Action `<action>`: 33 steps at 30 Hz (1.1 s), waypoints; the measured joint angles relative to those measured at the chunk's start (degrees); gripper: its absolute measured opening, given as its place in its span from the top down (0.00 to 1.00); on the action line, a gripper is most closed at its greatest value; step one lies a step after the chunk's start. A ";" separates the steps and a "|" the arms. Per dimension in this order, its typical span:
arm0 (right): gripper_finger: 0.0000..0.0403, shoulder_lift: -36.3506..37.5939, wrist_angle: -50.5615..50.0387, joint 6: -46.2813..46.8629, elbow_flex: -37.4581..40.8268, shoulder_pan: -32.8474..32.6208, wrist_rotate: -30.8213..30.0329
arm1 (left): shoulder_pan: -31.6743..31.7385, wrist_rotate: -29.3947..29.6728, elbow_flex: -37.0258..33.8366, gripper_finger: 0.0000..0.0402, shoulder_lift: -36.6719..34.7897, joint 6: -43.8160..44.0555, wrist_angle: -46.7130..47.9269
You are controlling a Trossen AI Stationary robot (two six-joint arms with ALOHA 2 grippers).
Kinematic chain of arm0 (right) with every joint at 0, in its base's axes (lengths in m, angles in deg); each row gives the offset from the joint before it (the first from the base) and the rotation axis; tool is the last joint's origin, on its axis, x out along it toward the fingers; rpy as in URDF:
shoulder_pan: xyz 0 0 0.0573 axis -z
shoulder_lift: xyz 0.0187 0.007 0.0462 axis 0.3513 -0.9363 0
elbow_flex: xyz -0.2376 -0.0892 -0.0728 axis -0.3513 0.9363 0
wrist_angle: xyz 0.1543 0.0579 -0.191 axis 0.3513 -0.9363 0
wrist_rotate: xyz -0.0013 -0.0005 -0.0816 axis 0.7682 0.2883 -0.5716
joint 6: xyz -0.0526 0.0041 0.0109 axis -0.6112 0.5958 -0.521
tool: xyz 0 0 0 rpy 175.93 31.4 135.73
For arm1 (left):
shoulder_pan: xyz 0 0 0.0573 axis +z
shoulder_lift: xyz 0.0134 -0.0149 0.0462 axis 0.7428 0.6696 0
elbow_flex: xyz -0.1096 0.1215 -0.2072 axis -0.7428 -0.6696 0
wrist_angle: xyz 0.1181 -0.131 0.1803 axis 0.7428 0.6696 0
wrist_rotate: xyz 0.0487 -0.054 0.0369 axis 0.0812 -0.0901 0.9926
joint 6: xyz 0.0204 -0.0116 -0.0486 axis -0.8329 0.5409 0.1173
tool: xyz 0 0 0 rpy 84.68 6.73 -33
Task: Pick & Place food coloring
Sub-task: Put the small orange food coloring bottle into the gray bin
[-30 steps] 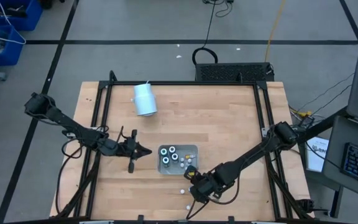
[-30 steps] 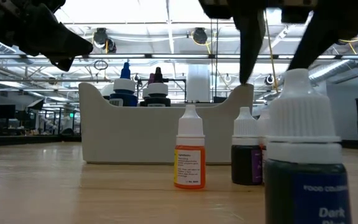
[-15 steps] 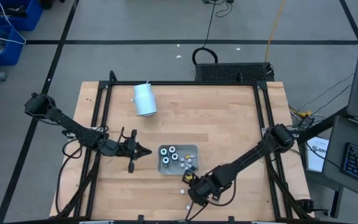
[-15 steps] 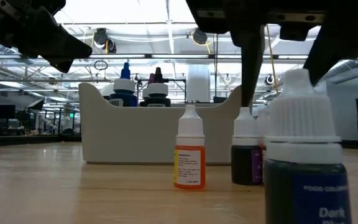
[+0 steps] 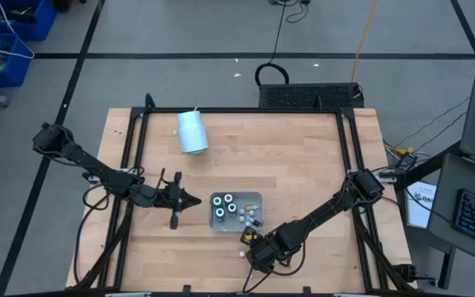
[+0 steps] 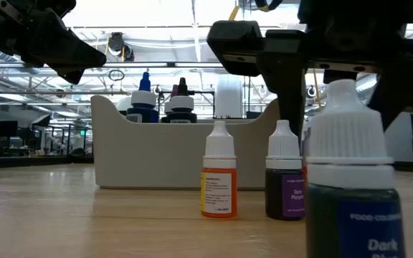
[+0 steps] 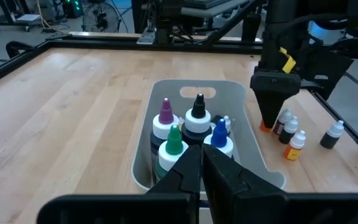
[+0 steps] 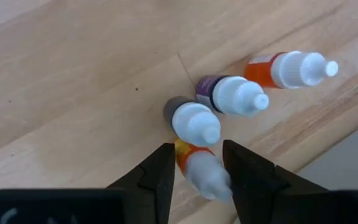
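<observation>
left gripper (image 5: 190, 200) at nine o'clock of the grey tray (image 5: 256, 198), hovering clenched on nothing, well apart from the bottles. in the tray, four larger dropper bottles (image 7: 188, 130) standing upright. at five o'clock of the tray, a cluster of small white-capped food coloring bottles (image 8: 219, 99) on the wooden table (image 5: 303, 165). right gripper (image 8: 196, 167) above that cluster, fingers (image 8: 160, 171) parted around an orange-red bottle (image 8: 201, 169), contact impossible to tell.
</observation>
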State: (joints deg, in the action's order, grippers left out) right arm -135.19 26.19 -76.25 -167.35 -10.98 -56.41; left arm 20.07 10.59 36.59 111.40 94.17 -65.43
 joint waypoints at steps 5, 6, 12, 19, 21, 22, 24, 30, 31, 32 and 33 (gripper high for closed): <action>0.76 0.34 -0.59 0.46 0.00 -0.02 0.09 | 0.00 -0.02 0.00 0.95 0.00 0.02 -0.01; 0.78 0.32 -0.98 0.97 0.00 -0.02 0.07 | 0.00 0.00 0.00 0.95 0.00 0.02 -0.01; 0.86 0.43 -2.29 3.15 -0.05 0.09 -0.07 | 0.00 0.00 0.00 0.95 0.00 0.07 -0.01; 0.85 1.09 -9.46 4.96 -0.70 0.04 -4.04 | 0.00 0.02 0.00 0.95 0.00 0.09 -0.06; 0.86 1.90 -14.21 6.28 -2.11 -0.04 -6.19 | 0.00 0.02 0.00 0.95 0.00 0.09 -0.07; 0.86 2.52 -15.50 7.22 -3.31 0.01 -6.23 | 0.00 0.03 0.00 0.95 0.00 0.09 -0.11; 0.86 3.91 -17.01 8.68 -5.52 0.03 -6.28 | 0.01 0.04 0.00 0.95 0.00 0.09 -0.13; 0.86 6.09 -19.08 9.58 -11.49 1.35 -6.19 | 0.02 0.07 0.00 0.95 0.00 0.07 -0.17; 0.86 6.35 -18.73 10.11 -12.43 2.23 -6.35 | 0.00 0.07 0.00 0.95 0.00 0.09 -0.21; 0.86 6.44 -18.46 10.52 -13.11 3.24 -6.55 | 0.01 0.07 0.00 0.95 0.00 0.08 -0.21; 0.86 6.39 -18.19 10.68 -13.46 4.29 -6.81 | 0.02 0.07 0.00 0.95 0.00 0.08 -0.21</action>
State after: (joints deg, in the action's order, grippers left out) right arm -128.80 7.99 -65.57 -180.81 -6.69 -63.21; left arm 20.09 10.66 36.59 111.40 94.25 -65.64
